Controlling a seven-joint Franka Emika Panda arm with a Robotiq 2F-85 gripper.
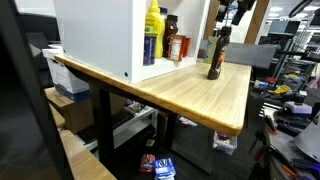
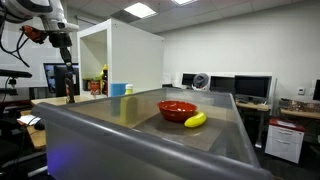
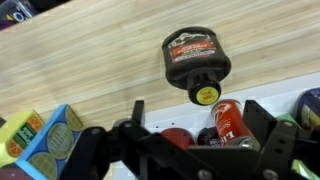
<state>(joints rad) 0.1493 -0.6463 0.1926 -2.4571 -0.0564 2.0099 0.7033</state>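
Wrist view shows the dark bottle (image 3: pixel 198 62) standing upright on the wooden counter (image 3: pixel 80 60), just below and ahead of the jaws. They gape fully and hold nothing. The bottle looks untouched, with no grasp made yet.

Glossy plastic bottle (image 3: pixel 198 62), smooth wood tabletop (image 3: pixel 90 70)

White arm (image 2: pixel 40 12) bent over, pincer (image 2: pixel 66 58) pointing straight down, jaws wide open
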